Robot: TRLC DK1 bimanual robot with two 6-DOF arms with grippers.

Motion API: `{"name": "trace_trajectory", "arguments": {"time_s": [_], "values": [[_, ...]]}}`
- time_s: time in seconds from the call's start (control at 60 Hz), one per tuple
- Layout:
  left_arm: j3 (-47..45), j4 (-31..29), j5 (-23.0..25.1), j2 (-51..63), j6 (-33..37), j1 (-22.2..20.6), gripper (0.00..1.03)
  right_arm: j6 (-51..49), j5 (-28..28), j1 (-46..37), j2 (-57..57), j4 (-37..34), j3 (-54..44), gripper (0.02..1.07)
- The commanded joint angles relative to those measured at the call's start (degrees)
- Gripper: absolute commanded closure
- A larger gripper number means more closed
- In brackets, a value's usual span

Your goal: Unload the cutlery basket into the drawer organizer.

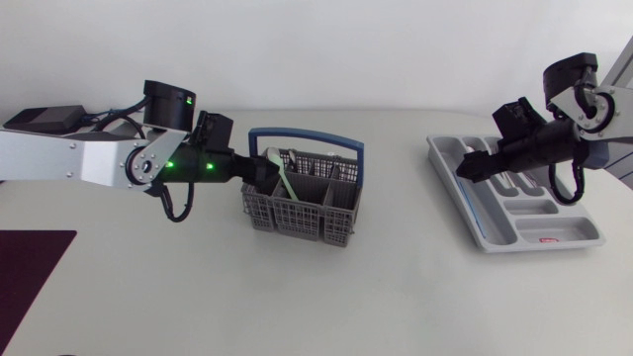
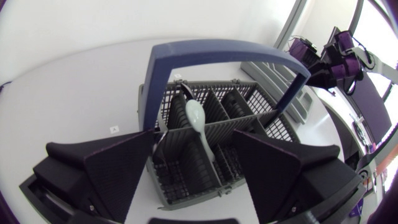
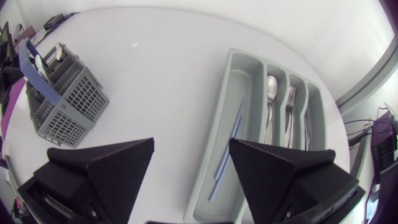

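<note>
The left arm stretches level from the worktop's left edge. Its end effector (image 1: 267, 170) is spread wide at the left end of the one grey plastic lattice basket (image 1: 297, 206), which has a blue hoop handle (image 1: 307, 134) and stands mid-worktop toward the far edge; a single pale spoon (image 2: 196, 115) leans in the gap between the fingers. The right arm bends in from the right edge, its end effector (image 3: 191, 142) likewise spread above the one smooth grey moulded organizer (image 3: 231, 81) near that edge, which holds two thin blue rods and several pieces of metal cutlery.
</note>
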Motion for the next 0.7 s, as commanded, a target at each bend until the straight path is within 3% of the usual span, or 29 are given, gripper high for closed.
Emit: {"name": "trace_trajectory", "arguments": {"time_s": [0.0,0.4,0.683], "values": [[-0.3,2.1,0.6,0.4,-2.0,-1.1,0.18,1.0,0.2,0.4,-0.7,0.6,-2.0,0.20],[-0.4,3.4,-2.1,0.9,-2.7,-3.8,0.20,1.2,0.2,2.5,-3.2,1.8,-5.1,0.20],[0.9,4.3,-3.5,4.2,-3.0,-5.1,0.26,3.5,0.3,9.5,-10.8,1.6,-10.2,0.20]]}}
